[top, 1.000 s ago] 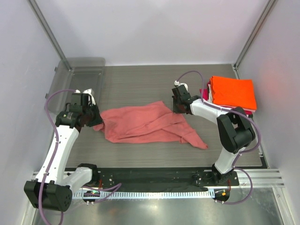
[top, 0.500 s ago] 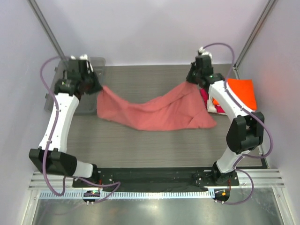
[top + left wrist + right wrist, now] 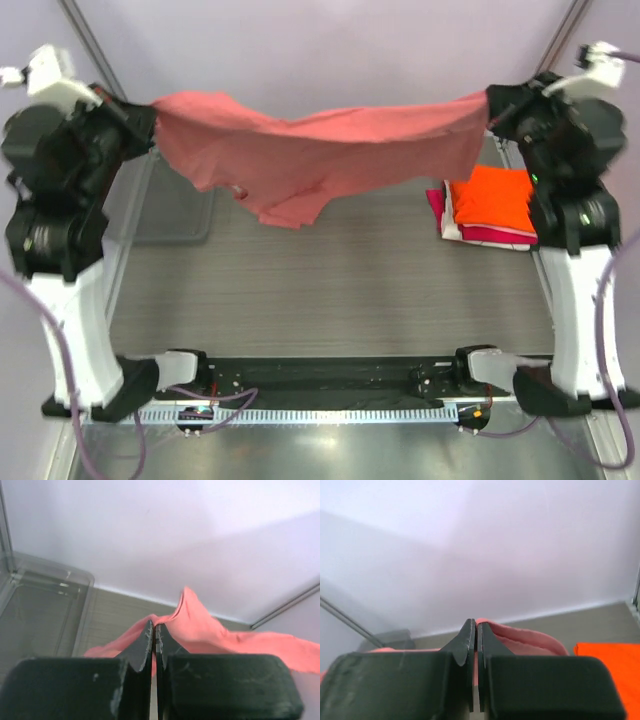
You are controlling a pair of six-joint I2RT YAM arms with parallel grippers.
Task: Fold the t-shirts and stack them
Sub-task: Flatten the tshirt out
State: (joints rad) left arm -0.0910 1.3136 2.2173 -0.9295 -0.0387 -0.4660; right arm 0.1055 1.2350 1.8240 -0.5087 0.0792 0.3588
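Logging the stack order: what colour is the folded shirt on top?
The top shirt is bright orange, clearest in the top external view.

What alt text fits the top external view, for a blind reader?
A salmon-pink t-shirt hangs stretched in the air between the left gripper and the right gripper, each shut on one end. A folded stack with an orange t-shirt on top lies on the table at right; a clear tray stands at left.

pale walls (image 3: 330, 50) enclose a grey wood-grain table (image 3: 330, 290); clear tray (image 3: 175, 215) left.
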